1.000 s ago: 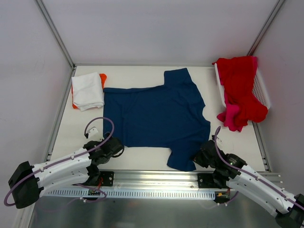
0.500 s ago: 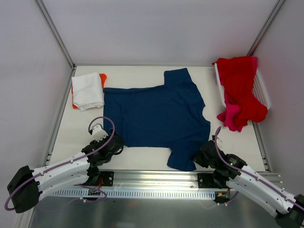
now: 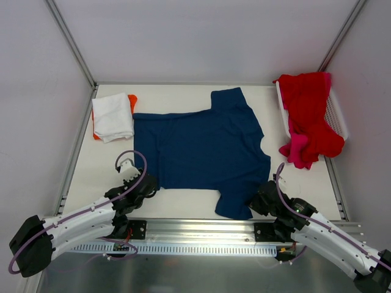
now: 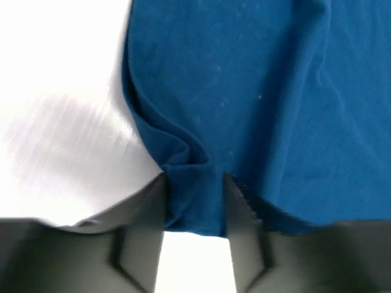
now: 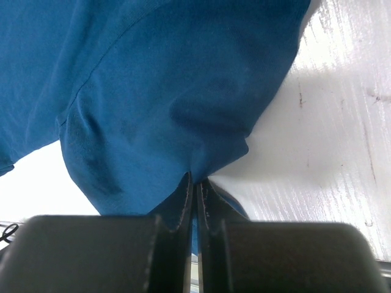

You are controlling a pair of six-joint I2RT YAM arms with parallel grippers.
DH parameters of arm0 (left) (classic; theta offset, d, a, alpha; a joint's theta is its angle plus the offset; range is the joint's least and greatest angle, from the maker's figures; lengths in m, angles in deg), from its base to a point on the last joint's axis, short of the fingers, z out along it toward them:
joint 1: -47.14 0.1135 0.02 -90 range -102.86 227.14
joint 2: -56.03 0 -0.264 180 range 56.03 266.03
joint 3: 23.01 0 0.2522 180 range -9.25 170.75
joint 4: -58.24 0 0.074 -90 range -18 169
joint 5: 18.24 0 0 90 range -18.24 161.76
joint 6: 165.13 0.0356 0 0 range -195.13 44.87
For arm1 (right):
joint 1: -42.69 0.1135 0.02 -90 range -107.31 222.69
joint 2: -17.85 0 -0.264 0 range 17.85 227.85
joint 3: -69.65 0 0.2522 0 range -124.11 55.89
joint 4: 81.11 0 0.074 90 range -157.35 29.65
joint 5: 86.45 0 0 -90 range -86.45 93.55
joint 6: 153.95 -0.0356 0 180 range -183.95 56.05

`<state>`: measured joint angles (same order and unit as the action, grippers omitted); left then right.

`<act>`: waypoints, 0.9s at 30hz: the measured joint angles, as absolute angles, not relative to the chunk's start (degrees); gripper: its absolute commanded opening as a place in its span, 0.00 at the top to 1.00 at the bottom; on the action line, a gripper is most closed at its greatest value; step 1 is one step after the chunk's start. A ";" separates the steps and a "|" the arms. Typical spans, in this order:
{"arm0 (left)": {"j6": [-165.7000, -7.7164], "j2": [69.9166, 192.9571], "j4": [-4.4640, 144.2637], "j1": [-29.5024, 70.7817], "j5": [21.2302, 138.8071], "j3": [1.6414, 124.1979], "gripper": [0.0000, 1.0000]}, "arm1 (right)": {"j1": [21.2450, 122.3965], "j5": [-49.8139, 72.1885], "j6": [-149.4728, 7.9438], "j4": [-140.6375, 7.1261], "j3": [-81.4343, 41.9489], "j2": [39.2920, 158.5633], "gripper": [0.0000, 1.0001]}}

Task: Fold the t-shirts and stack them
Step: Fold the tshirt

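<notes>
1. The navy t-shirt (image 3: 201, 146) lay flat mid-worktop (image 3: 183, 97), its long axis running left to right, hem leftward, sleeves pointing near and far.
2. The left end effector (image 4: 194, 183) straddled a bunched ridge of cloth at the near hem corner, jaws narrow; a firm pinch could not be confirmed.
3. The right end effector (image 5: 195, 183) was clamped tight on the near sleeve.
4. Both sat at the shirt's near edge with the cloth beyond them, so the fold probably needed carrying that edge toward the far side.
</notes>
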<state>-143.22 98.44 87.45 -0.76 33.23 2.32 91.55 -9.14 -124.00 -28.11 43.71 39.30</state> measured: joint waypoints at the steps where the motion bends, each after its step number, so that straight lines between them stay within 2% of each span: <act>1: -143.27 98.51 87.31 -0.74 33.63 2.21 0.81 | 91.55 -9.14 -124.05 -28.11 43.71 39.30 0.99; 4: -143.51 98.90 87.66 -0.74 34.39 1.93 1.00 | 91.55 -9.21 -124.24 -28.13 43.71 39.41 0.99; 17: -142.04 99.10 90.48 -0.74 37.32 3.90 1.00 | 91.55 -11.11 -124.09 -26.80 43.05 40.87 0.99; 27: -138.72 92.48 98.77 -0.74 38.55 8.12 1.00 | 91.55 -20.35 -121.16 -17.86 31.84 37.97 1.00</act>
<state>-138.72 92.48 98.77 -0.74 38.55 8.12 91.55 -20.35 -121.16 -17.86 31.84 37.97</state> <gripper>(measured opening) 0.024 0.019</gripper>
